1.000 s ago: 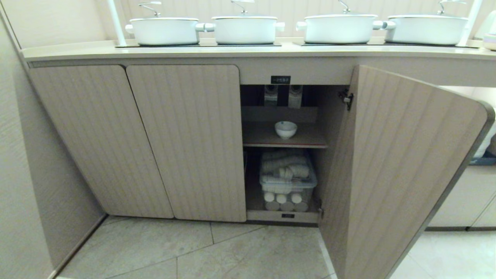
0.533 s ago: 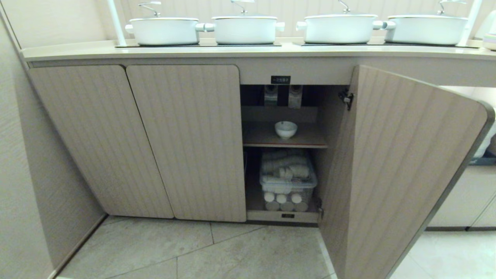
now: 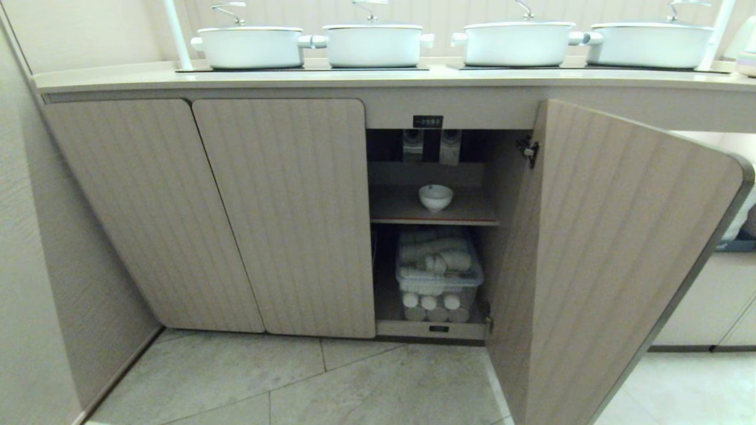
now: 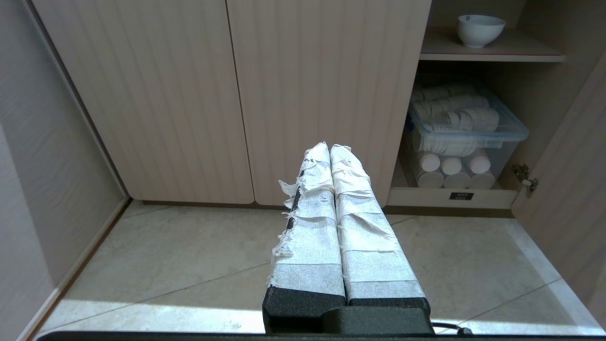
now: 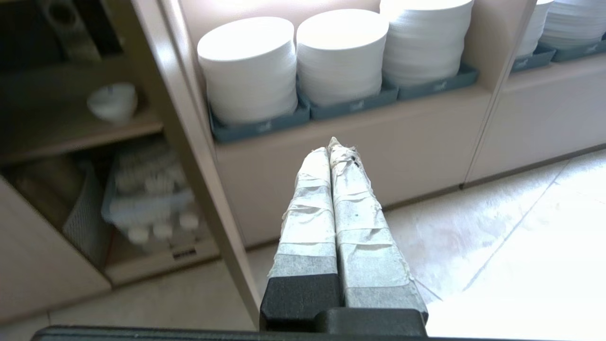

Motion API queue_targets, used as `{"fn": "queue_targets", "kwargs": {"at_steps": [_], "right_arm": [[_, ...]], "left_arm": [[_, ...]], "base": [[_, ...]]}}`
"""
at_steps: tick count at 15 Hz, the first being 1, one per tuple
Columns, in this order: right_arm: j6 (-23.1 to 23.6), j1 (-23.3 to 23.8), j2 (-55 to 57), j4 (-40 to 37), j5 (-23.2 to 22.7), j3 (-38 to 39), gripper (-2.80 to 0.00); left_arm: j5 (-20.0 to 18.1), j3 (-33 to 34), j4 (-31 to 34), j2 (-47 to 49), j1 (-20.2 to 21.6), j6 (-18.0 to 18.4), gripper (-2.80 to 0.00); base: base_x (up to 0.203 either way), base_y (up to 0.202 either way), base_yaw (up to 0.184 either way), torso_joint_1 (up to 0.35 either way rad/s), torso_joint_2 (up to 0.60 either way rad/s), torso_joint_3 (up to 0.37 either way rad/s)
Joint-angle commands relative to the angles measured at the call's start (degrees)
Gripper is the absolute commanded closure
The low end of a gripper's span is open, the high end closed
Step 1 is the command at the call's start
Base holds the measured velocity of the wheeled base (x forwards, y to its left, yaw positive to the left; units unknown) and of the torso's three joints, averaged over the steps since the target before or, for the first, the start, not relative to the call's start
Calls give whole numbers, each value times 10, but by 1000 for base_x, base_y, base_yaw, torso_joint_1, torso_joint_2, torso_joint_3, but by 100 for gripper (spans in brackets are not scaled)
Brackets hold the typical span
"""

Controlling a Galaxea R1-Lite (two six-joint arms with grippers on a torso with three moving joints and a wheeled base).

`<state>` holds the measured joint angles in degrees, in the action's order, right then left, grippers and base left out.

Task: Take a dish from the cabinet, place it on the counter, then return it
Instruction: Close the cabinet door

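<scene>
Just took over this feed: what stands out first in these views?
The open cabinet door, swung wide at the right, shows a small white bowl alone on the inner shelf, above a clear bin of white rolls. Four white lidded pots line the counter. Both taped end effectors are shut and empty, away from the bowl.

We find nothing changed in head view. Small white round ceramic bowl (image 3: pixel 436 196) same spot on inner shelf (image 3: pixel 466 209), frame centre. Open fluted beige cabinet door (image 3: pixel 614 254), frame right, same angle as before.
</scene>
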<state>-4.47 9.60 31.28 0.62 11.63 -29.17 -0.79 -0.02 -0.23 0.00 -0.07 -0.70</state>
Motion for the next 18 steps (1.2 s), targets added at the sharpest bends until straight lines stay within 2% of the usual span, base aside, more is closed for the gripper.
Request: {"fn": "queue_targets", "kwargs": {"at_steps": [1,7,11,15,18], "right_arm": [[-3,8,74,28,1,-19,0],[-4,9,162,154,1,-31,0],[-5,9,212,197,-1,-30,0],[-21,9,246,206,-4,-26,0],[-29,9,274,246,-38,-23,0]], "left_arm": [[0,0,0,0,0,0,0],[0,0,0,0,0,0,0],[0,0,0,0,0,-1,0],[0,0,0,0,0,0,0],[0,0,0,0,0,0,0]], "base": [[0,0,0,0,0,0],[0,0,0,0,0,0],[0,0,0,0,0,0],[0,0,0,0,0,0],[0,0,0,0,0,0]]}}
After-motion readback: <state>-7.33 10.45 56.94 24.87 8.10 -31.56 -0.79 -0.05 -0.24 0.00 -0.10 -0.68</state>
